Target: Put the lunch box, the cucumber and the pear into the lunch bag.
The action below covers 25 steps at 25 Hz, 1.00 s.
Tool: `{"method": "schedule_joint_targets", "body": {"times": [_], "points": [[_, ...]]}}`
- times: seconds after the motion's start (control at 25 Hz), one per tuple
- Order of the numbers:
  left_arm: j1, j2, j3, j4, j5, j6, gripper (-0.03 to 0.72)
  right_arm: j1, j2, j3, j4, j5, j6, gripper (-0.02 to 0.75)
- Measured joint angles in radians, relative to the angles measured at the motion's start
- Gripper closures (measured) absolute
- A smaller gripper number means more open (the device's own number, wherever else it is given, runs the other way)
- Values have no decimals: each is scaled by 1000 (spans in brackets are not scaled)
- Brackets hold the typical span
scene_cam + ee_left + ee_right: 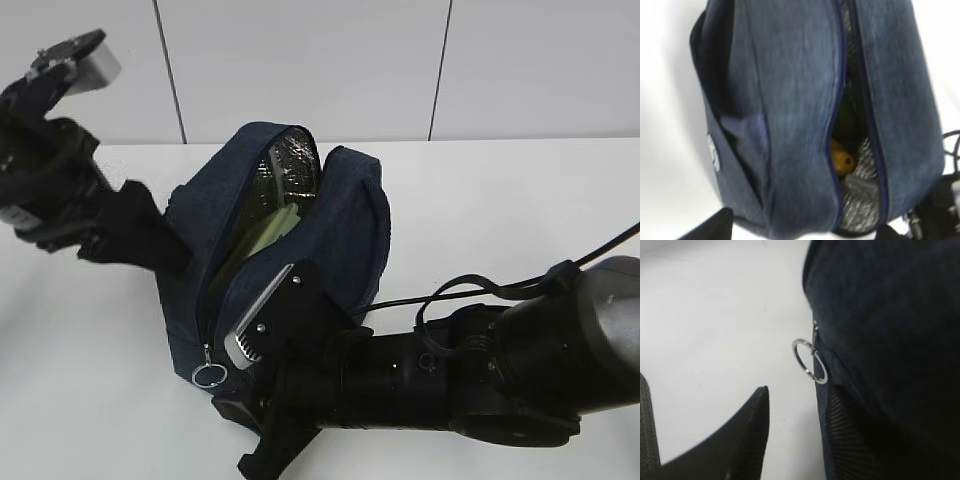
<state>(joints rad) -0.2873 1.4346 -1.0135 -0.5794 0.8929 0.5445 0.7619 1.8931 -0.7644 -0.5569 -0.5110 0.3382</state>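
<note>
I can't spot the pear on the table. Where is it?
Inside the lunch bag: the left wrist view shows the pear through the zipper gap, just below the cucumber.

The bag [340,230] lies unzipped, its slit wide at the far end and narrow toward the ring pull [209,375]. The box [272,228] and pear [841,161] fill the inside. My right claw [795,435] crowds the near end. White table [520,210] lies free on the right.

White table [520,200], glossy. Navy lunch bag [340,230] lies on it between both claws: just right of left claw [150,235], against right claw [275,330].
</note>
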Motion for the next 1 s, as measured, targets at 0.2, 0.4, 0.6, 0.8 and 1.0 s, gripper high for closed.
{"method": "schedule_joint_targets", "body": {"times": [0.2,0.4,0.6,0.8,1.0], "points": [[0,-94,177,-89,-144,159,200,0,0,0,0,2,8,422],[-1,-108,265,-134,-180,240,239,3,0,0,2,5,12,422],[-17,-111,360,-139,-272,248,250,3,0,0,2,5,15,422],[-45,-111,381,-150,-318,270,251,5,0,0,2,5,23,422],[-46,-111,382,-154,-351,270,251,5,0,0,5,5,64,422]]}}
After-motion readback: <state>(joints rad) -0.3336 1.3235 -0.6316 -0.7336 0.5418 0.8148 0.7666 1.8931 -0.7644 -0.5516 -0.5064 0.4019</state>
